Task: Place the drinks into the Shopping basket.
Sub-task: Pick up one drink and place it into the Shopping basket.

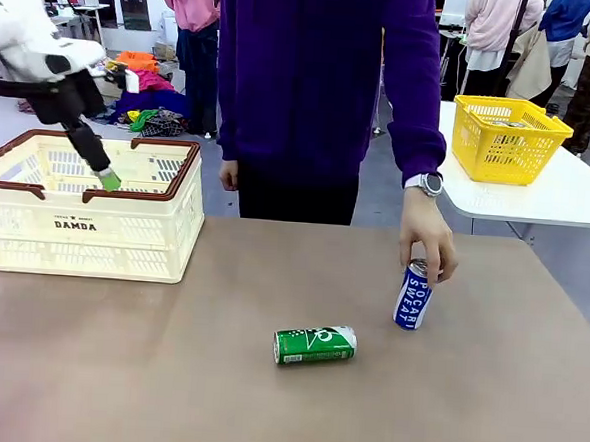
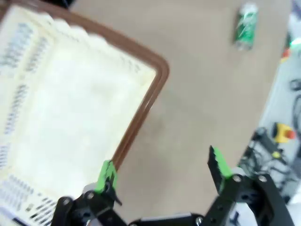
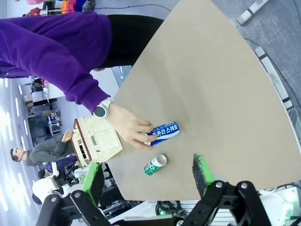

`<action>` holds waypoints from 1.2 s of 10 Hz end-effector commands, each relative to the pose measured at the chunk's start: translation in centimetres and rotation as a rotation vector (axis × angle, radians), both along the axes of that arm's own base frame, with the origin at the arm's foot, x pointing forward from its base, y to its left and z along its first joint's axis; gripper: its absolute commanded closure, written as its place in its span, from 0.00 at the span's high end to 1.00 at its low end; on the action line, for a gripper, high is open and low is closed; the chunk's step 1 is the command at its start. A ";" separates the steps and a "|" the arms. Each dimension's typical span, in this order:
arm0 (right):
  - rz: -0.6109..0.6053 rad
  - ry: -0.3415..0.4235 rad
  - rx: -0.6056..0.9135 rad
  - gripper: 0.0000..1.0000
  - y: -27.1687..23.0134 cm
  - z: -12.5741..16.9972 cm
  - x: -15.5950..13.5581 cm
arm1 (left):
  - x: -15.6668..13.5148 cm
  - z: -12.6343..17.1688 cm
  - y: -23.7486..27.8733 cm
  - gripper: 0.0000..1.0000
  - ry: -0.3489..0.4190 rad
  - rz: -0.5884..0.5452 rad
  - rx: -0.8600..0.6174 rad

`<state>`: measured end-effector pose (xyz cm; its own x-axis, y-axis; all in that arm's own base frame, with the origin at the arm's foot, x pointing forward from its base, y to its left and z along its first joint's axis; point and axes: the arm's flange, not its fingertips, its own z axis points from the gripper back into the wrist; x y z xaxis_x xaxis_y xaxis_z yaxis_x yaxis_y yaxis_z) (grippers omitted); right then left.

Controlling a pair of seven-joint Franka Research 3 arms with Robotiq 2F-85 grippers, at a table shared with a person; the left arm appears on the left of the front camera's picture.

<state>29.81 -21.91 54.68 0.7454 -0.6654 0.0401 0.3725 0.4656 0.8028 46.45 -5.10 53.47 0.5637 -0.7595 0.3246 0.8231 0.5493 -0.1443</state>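
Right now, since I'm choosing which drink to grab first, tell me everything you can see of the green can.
The green can is a slim, metal-looking drink can, green with white markings and a silver top. It lies on its side on the brown table, near the middle, with its silver top toward the robot's right. Only the table touches it; nothing holds it or leans on it.

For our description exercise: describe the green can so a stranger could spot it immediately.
Start at the brown table. Near its middle, before the person in purple, is the green can. Unlike the upright blue Pocari Sweat can under the person's hand, it lies on its side, untouched.
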 end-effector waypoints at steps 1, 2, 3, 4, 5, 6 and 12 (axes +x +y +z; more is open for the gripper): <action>0.013 -0.005 0.001 1.00 -0.2 0.3 0.1 | -3.6 0.5 -3.1 1.00 -0.022 -0.173 -0.246; 0.013 -0.005 0.001 1.00 -0.2 0.3 0.1 | -4.3 1.0 -3.8 1.00 -0.026 -0.191 -0.290; 0.013 -0.005 0.001 1.00 -0.2 0.3 0.1 | -4.0 0.8 -4.2 1.00 -0.017 -0.159 -0.250; 0.013 -0.005 0.001 1.00 -0.2 0.3 0.1 | -3.7 0.5 -5.2 1.00 -0.001 -0.173 -0.262; 0.013 -0.005 0.001 1.00 -0.2 0.3 0.1 | -3.8 0.2 -6.8 1.00 0.004 -0.194 -0.263; 0.013 -0.005 0.001 1.00 -0.2 0.3 0.1 | -4.2 0.0 -9.6 1.00 0.012 -0.234 -0.281; 0.013 -0.005 0.001 1.00 -0.2 0.3 0.1 | -14.0 -5.5 -28.5 1.00 -0.034 -0.509 -0.084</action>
